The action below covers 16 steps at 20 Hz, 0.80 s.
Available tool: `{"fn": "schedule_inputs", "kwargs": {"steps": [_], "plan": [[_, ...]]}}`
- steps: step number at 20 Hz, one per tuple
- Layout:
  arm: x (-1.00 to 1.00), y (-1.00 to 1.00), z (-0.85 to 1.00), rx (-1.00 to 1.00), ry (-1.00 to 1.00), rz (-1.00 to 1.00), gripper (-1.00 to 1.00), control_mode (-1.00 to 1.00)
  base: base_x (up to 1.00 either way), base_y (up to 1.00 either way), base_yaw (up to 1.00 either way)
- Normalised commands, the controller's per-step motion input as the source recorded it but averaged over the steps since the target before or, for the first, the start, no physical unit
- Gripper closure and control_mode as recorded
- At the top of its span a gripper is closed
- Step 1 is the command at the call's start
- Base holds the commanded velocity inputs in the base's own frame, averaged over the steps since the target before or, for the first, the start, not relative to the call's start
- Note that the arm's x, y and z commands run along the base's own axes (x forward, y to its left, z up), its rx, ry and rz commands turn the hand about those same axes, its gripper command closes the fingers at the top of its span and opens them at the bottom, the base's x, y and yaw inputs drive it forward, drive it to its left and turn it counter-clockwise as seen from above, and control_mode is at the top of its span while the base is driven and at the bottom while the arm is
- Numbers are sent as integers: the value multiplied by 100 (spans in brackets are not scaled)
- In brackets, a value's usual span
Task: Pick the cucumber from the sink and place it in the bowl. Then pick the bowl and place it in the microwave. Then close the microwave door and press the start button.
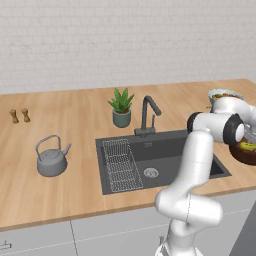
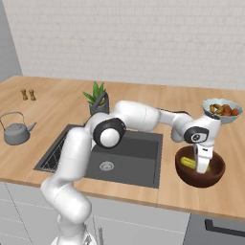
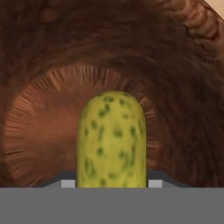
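Observation:
The reddish-brown bowl [image 2: 182, 168] stands on the wooden counter right of the dark sink [image 2: 129, 153], and its edge also shows past the arm [image 1: 248, 156]. My gripper [image 2: 203, 167] reaches down into the bowl, shut on the yellow-green cucumber [image 2: 190, 163]. In the hand view the speckled cucumber [image 3: 111, 140] stands between my fingertips, just above the bowl's ribbed floor [image 3: 43, 122]. A bit of the cucumber [image 1: 247, 146] shows over the bowl's rim. The sink basin [image 1: 170, 157] holds no cucumber. The microwave and its door are out of view.
A pale bowl of mixed food [image 2: 222, 110] sits just behind the brown bowl. A dark faucet [image 1: 148, 112] and potted plant [image 1: 121, 107] stand behind the sink, with a wire rack [image 1: 121, 165] in its left half. A grey kettle [image 1: 51, 157] and two shakers [image 1: 19, 116] are far left.

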Motion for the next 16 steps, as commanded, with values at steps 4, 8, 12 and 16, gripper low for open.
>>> {"fn": "schedule_inputs", "kwargs": {"steps": [4,8,12,16], "plan": [[0,-13,-23,3,0,-1,-100,-100,0,0,0],[0,-3,0,1,-1,-3,-100,-100,0,0,0],[-34,0,44,0,-3,0,-100,-100,0,0,0],[-65,0,71,0,-4,0,-100,-100,0,0,0]]}}
